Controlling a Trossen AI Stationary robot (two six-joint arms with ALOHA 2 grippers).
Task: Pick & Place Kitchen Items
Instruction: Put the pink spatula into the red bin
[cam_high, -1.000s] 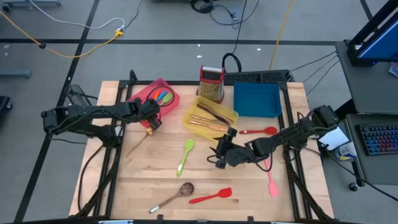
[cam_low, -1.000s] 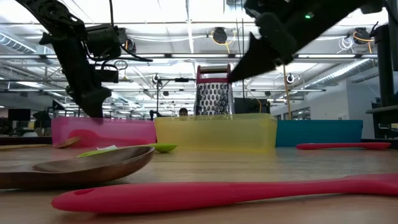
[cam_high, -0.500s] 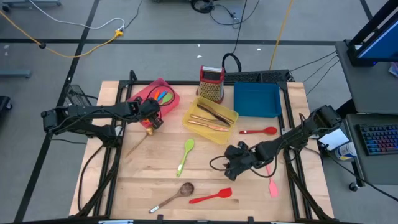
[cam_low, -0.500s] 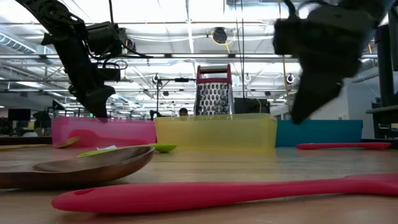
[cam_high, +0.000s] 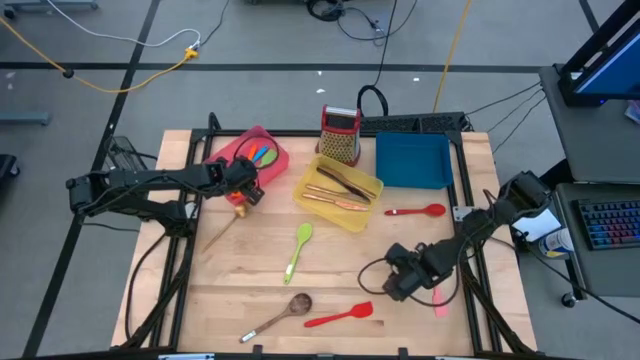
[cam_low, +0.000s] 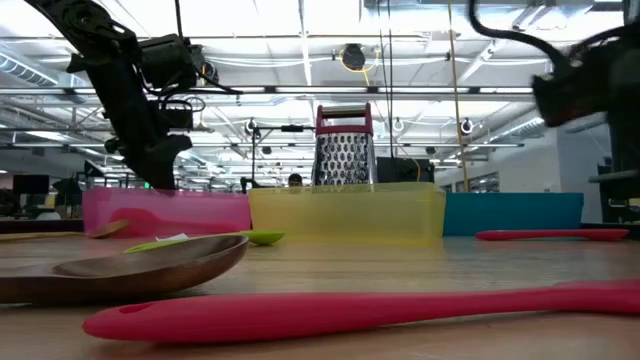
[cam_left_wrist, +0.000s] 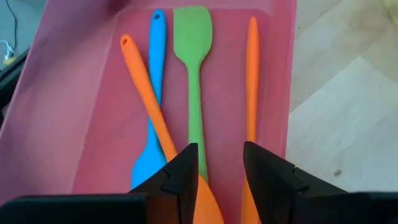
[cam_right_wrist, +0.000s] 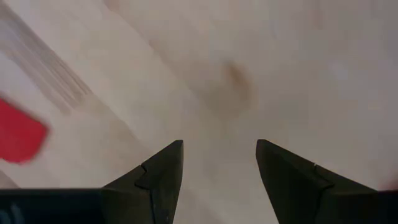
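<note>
Right claw (cam_high: 392, 288) hovers open just beside the red spatula (cam_high: 340, 316).

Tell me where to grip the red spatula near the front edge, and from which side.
Grip the red spatula mid-handle, coming straight down from above with the fingers straddling the handle. It lies flat on the table with bare wood around it, and the handle is slim while the blade is wide. The open right gripper is nearest.

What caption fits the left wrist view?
Open left gripper over the pink tray holding two orange utensils, a blue utensil and a green spatula.
</note>
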